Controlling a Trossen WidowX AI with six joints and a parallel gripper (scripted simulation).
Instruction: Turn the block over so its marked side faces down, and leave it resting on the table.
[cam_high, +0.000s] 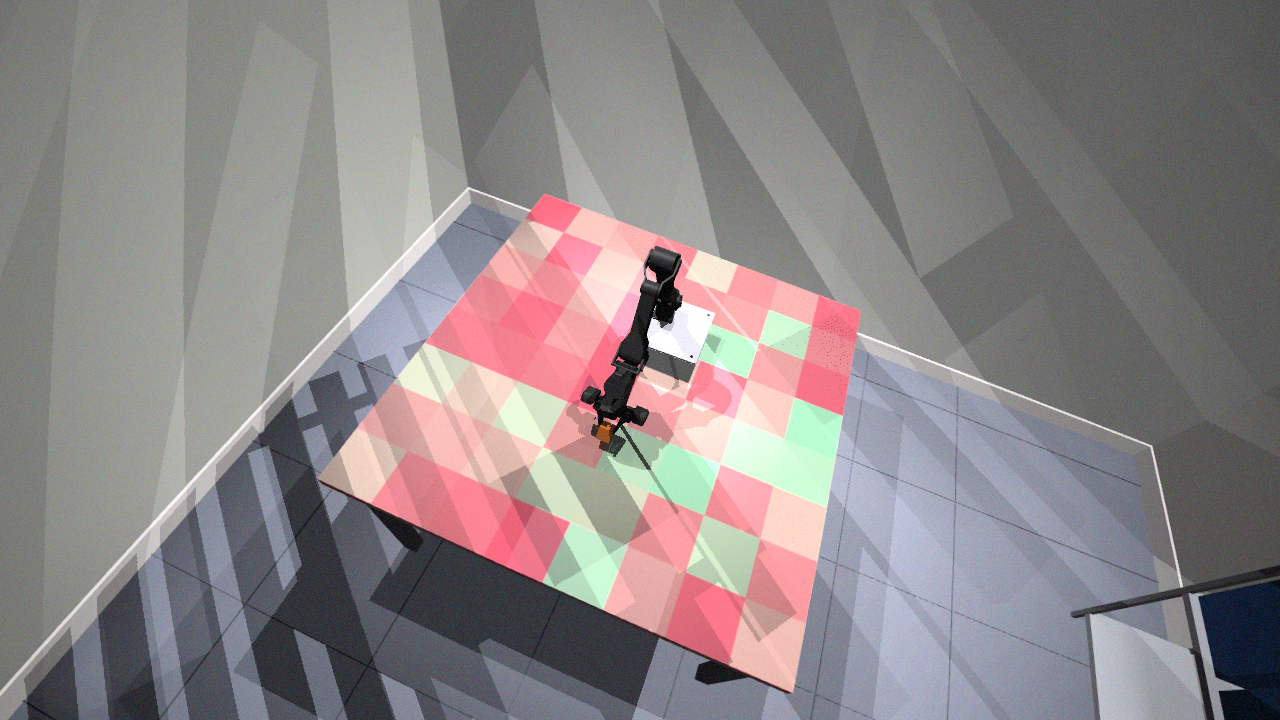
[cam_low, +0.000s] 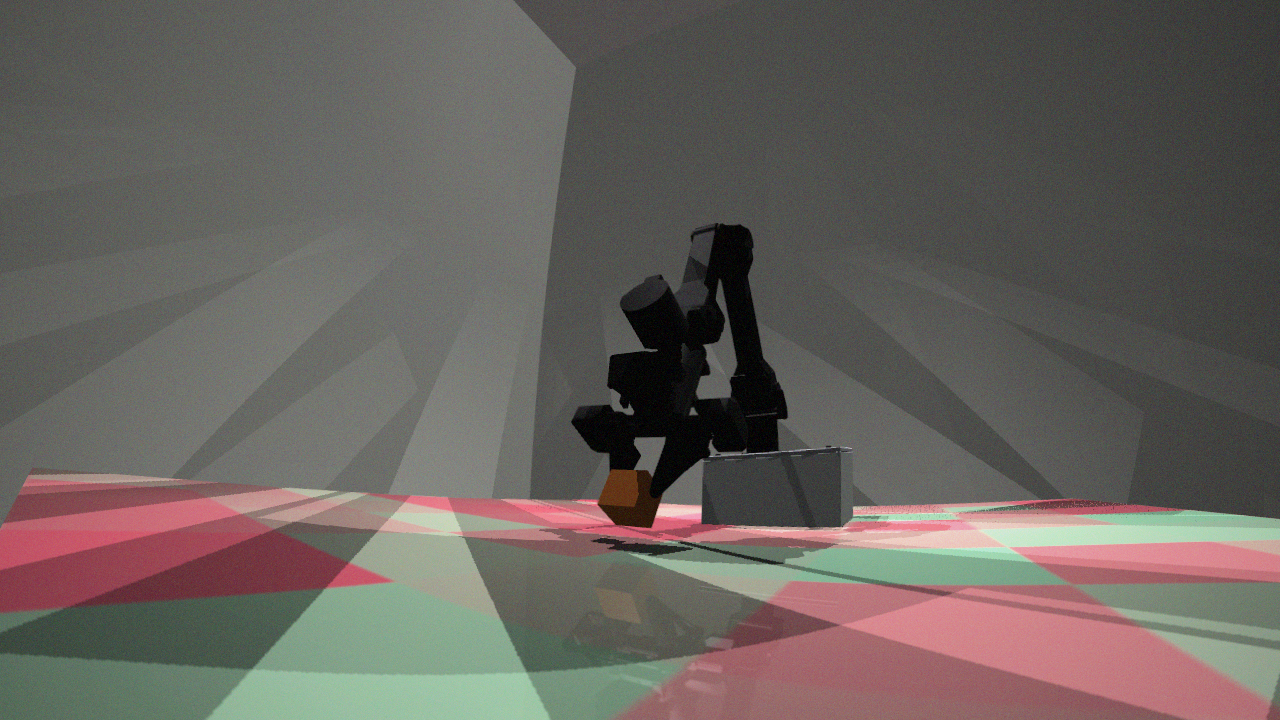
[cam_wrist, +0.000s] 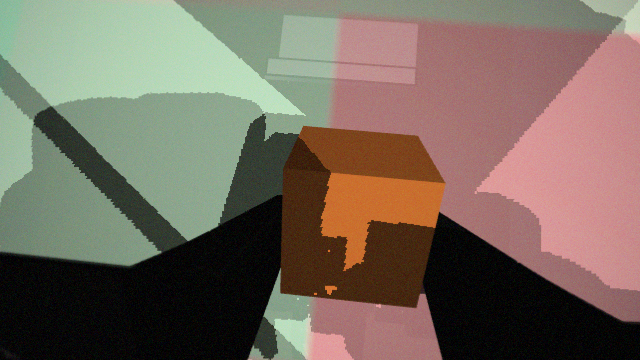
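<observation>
The orange block (cam_high: 605, 434) (cam_low: 629, 501) (cam_wrist: 385, 200) is held tilted, a little above the chequered pink and green table (cam_high: 447, 488) (cam_low: 402, 626). My gripper (cam_high: 607, 428) (cam_low: 639, 481) (cam_wrist: 354, 215) is shut on the block, with one black finger on either side of it, and is angled rather than pointing straight down. In the wrist view, two faces of the block show plain orange with dark shadow patches. I can make out no mark on any visible face. The underside and the faces against the fingers are hidden.
A white-topped grey box (cam_high: 684, 333) (cam_low: 774, 490) stands on the table under the arm, behind and to the right of the gripper in the exterior view. The black arm (cam_high: 640, 326) (cam_low: 741, 313) reaches past it. The table's near edge lies below the block in the top view.
</observation>
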